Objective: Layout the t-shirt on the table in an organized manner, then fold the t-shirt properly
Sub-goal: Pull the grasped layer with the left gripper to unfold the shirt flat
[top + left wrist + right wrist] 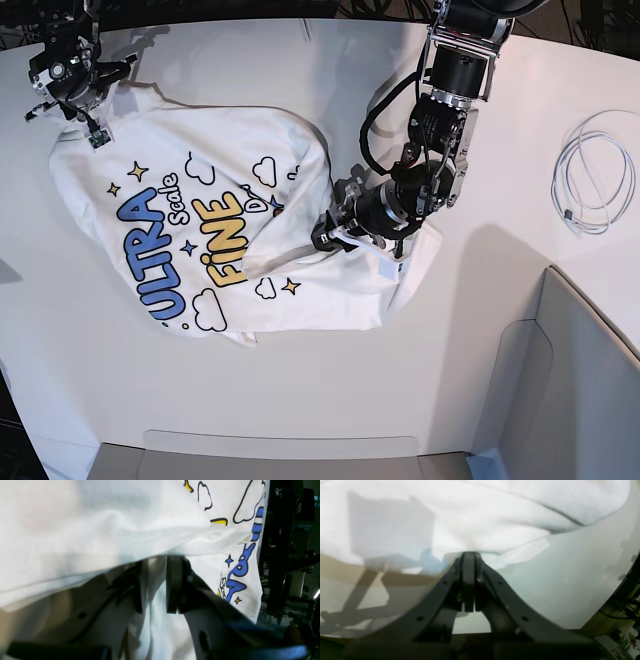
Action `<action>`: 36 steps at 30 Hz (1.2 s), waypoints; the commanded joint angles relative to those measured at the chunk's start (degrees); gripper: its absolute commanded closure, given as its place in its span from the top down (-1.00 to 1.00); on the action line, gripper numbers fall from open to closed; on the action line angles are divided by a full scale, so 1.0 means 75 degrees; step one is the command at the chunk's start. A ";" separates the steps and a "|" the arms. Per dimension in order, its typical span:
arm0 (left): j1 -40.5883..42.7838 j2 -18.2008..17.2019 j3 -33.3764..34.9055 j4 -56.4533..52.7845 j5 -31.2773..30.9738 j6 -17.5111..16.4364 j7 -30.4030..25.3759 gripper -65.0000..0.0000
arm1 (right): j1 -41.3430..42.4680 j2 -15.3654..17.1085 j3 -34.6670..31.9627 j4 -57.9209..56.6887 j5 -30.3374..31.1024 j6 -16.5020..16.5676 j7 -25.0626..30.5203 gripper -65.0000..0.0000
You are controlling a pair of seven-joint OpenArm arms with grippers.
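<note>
The white t-shirt (200,220) lies crumpled on the white table (300,400), print up, with blue "ULTRA" and yellow "FINE" showing. Its right half is bunched and folded over. My left gripper (330,238) sits low at that bunched fold. In the left wrist view its jaws (155,580) stand apart, with shirt cloth (100,530) draped over the tips and showing in the gap. My right gripper (88,128) is at the shirt's far left corner. In the right wrist view it (469,555) is shut, with the shirt's edge (470,517) meeting its tips above the table (570,580).
A coiled white cable (595,180) lies at the right of the table. A grey angular bin (570,380) stands at the front right. A flat grey tray edge (280,460) runs along the front. The table's curved edge is near the right gripper.
</note>
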 commanded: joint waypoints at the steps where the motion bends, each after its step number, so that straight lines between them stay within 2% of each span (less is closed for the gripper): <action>1: -0.0102 0.0062 0.0010 0.0062 0.0035 0.0063 0.0099 -0.54 | -0.0074 -0.0018 -0.0063 -0.0073 0.0451 0.0148 0.0018 -1.00; 3: -0.0102 0.0203 0.0033 0.0180 0.0035 0.0063 0.0099 -0.54 | -0.0074 -0.0018 -0.0063 -0.0073 0.0451 0.0148 0.0018 -1.00; 13: -0.0067 0.0273 0.0150 0.0508 0.0023 0.0063 0.0111 -0.56 | 0.0031 -0.0018 -0.0063 -0.0073 0.0451 0.0148 0.0018 -1.00; 16: -0.0079 0.0273 0.0279 0.0508 0.0023 0.0040 0.0111 -0.67 | 0.0031 -0.0030 -0.0063 -0.0073 0.0451 0.0148 0.0018 -1.00; 19: -0.0102 0.0262 0.0537 0.0508 0.0023 -0.0324 0.0111 -0.76 | 0.0031 -0.0030 -0.0075 -0.0073 0.0451 0.0148 0.0018 -1.00; 23: -0.0102 0.0285 0.0596 0.0508 0.0035 -0.0441 0.0111 -1.00 | 0.0031 -0.0030 -0.0075 -0.0073 0.0451 0.0148 0.0018 -1.00; 28: -0.0102 0.0226 0.0537 0.0520 0.0035 -0.0441 0.0123 -1.00 | 0.0031 -0.0030 -0.0075 -0.0073 0.0451 0.0148 0.0018 -1.00; 32: 0.0050 -0.0231 0.0526 0.1293 0.0023 -0.0441 0.0123 -1.00 | 0.0031 -0.0030 -0.0075 -0.0073 0.0451 0.0148 0.0018 -1.00; 36: 0.0742 -0.0782 0.0350 0.2618 0.0023 -0.0429 0.0123 -1.00 | 0.0031 -0.0030 -0.0075 -0.0073 0.0451 0.0148 0.0018 -1.00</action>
